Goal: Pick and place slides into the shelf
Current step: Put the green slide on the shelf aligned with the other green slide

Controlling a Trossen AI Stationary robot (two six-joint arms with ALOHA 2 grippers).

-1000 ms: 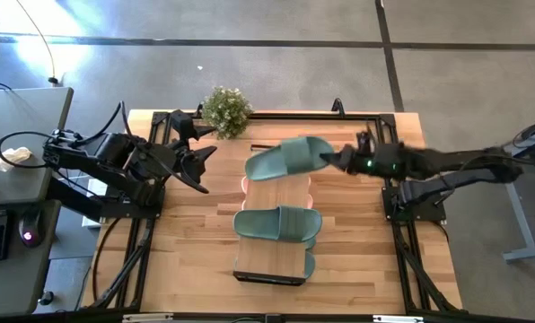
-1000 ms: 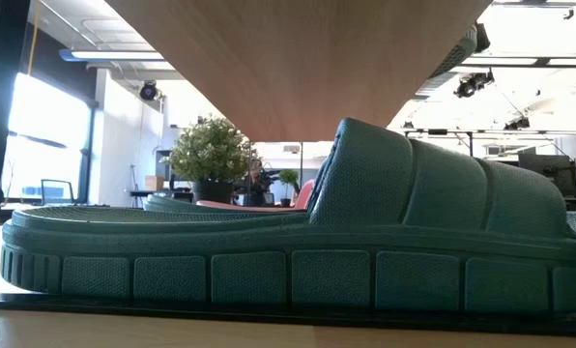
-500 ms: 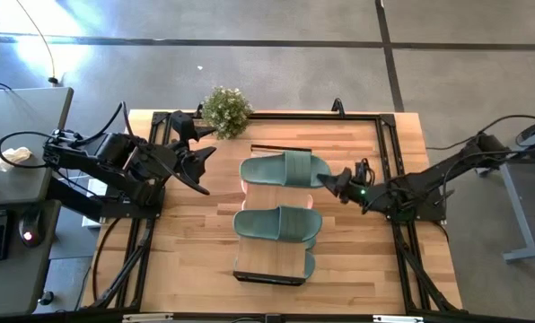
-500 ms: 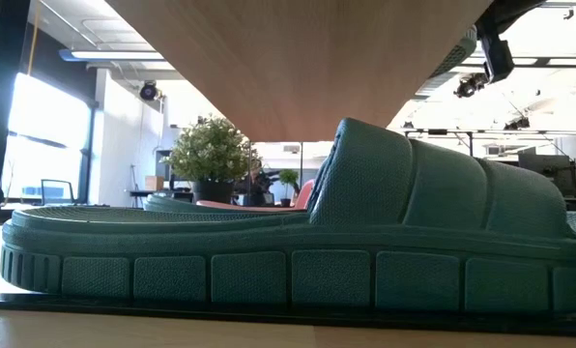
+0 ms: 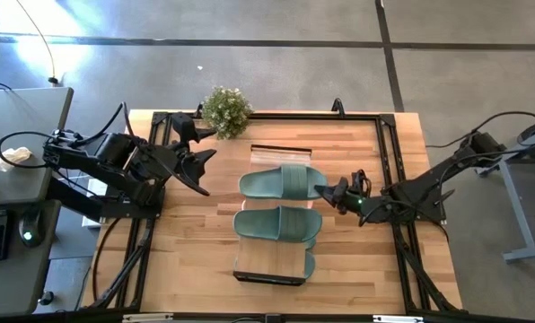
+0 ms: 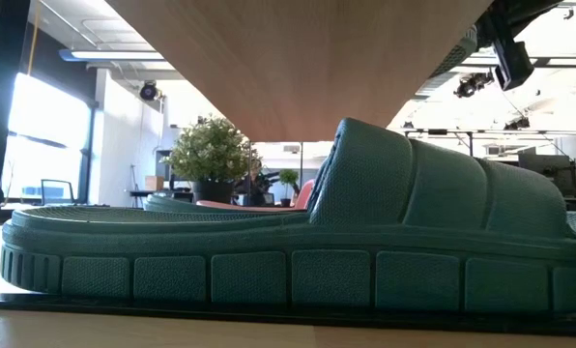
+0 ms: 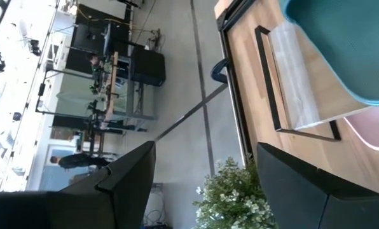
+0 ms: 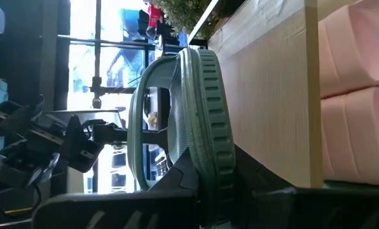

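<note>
Rubber green slide [image 5: 279,183] on shelf [image 5: 271,267] top | right hand [image 5: 337,192] pinching its sole edge | left hand [image 5: 198,159] wide, beside shelf | likely light, bendy; grip sole rim.

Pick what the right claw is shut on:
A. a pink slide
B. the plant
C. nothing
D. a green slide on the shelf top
D: the right claw pinches the end of the green slide lying on the shelf top.
</note>
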